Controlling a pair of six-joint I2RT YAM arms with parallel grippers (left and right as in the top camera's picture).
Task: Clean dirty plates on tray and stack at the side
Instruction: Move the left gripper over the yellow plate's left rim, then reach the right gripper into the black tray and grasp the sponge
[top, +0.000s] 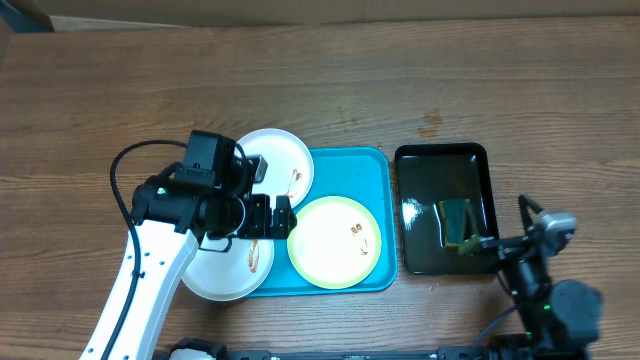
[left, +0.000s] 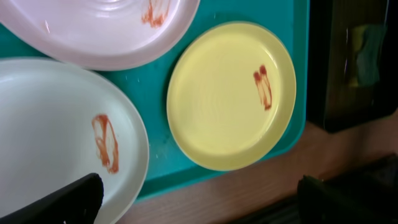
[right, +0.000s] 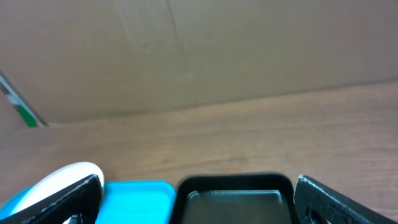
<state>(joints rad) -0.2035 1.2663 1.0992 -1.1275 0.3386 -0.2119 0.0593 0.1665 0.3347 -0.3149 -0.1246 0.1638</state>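
Observation:
The turquoise tray (top: 345, 168) holds a pale yellow-green plate (top: 335, 242) with a small red smear. Two white plates with reddish smears lie on the tray's left part, one at the back (top: 275, 160) and one at the front (top: 222, 272). My left gripper (top: 270, 215) is open and empty above the tray's left part, between the plates. In the left wrist view the gripper (left: 205, 208) shows the yellow plate (left: 231, 93), front white plate (left: 50, 137), back white plate (left: 99, 28) and tray (left: 158, 146). My right gripper (top: 497, 248) (right: 199, 208) is open and empty up by the black tray's right edge.
A glossy black tray (top: 420, 210) stands right of the turquoise tray and holds a green-yellow sponge (top: 460, 222). It also shows in the right wrist view (right: 233, 190) and the left wrist view (left: 339, 74). Brown wood tabletop (top: 120, 90) lies all around.

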